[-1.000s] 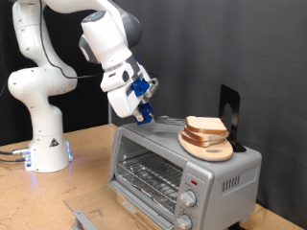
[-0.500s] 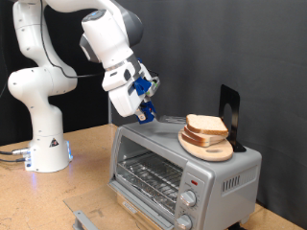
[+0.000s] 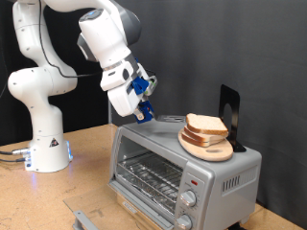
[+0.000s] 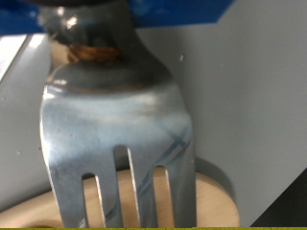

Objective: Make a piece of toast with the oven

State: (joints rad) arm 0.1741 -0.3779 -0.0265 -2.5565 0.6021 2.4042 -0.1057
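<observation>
The pincer (image 3: pixel 144 111) has held still vs a second ago; nothing else has shifted. It hangs over the oven's (image 3: pixel 182 165) top, at the end toward the exterior view's left, clenched on a metal fork (image 4: pixel 120 125) (wrist view shows the handle pinched under the blue finger pads, tines pointing away from the hand). In the exterior view the fork is too small to make out.

Oven door is down, wire rack (image 3: pixel 150 173) bare inside, two knobs (image 3: pixel 189 199) on the front panel. On the oven roof sits a round wooden plate (image 3: pixel 213 150) w/ bread slices stacked on it; the piece of toast (image 3: pixel 205 125) is the top one, well apart from the pincer. Wrist view catches the plate's pale rim behind the tines. Black stand (image 3: pixel 229 115) rises just behind the plate. Oven sits on a wooden worktop (image 3: pixel 86 163), robot base (image 3: pixel 48 149) at the exterior view's left.
</observation>
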